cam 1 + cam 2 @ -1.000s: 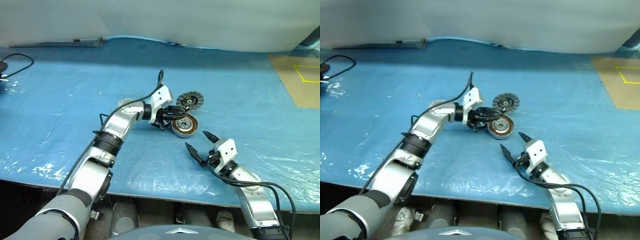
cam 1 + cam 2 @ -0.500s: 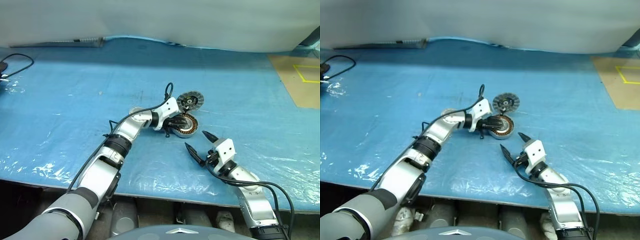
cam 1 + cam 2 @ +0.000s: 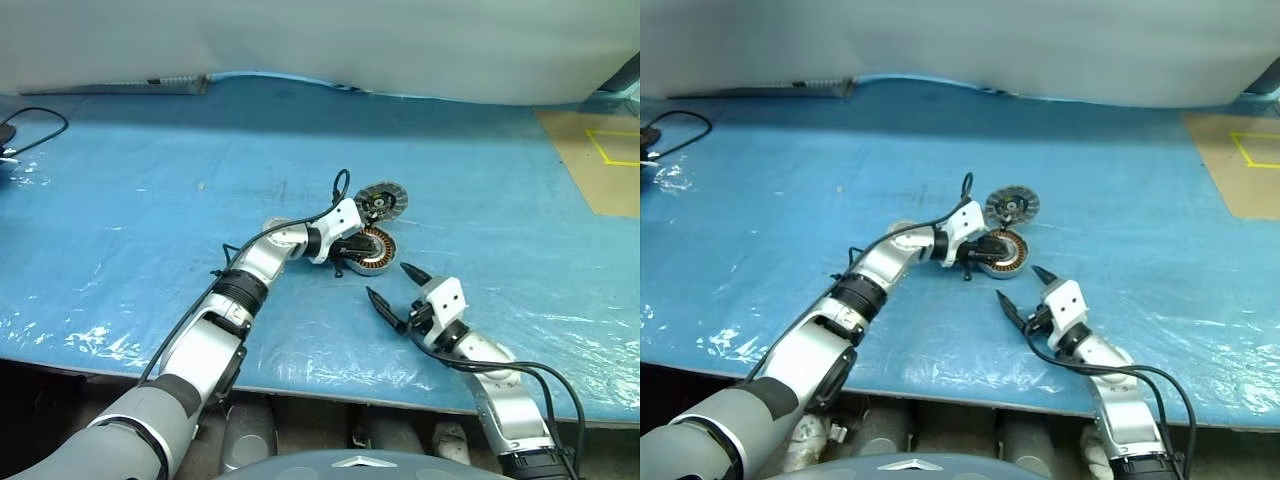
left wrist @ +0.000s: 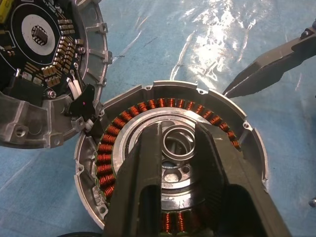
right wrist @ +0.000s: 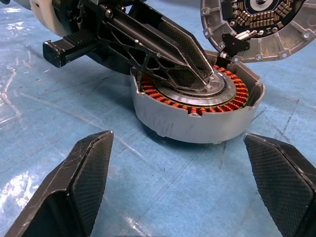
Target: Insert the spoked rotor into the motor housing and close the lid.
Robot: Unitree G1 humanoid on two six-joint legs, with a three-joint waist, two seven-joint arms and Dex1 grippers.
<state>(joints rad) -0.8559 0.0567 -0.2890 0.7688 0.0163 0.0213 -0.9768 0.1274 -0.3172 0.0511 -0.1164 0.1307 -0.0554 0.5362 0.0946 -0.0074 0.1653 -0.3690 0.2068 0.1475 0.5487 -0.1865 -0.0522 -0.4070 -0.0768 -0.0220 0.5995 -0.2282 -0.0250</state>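
Copper windings ring the silver hub of the housing (image 3: 368, 250), a thick grey metal puck sitting flat mid-bench on crinkled blue plastic sheeting (image 3: 150, 200). The lid (image 3: 381, 200) lies just beyond it, its edge touching the housing's rim. It is a thin cast disc, turned so a dark circuit board faces up. The rotor, by my reading, already sits in the housing's centre.

My left tool (image 4: 178, 131) reaches in from the side and lies over the hub. Its two black fingers are narrowly parted either side of the centre ring and hold the rotor by it. The right tool (image 3: 388, 282) hovers nearer me, spread wide and empty, pointing at the housing's side wall.

Handling, as I judge it: the housing looks heavy and rigid, unlikely to slide much on the sheeting, so it is best steadied by its plain outer wall — never by the fine windings. The lid looks light and stiff but delicate on its board side. I would take it by the bare metal rim, where the small mounting ears give purchase.
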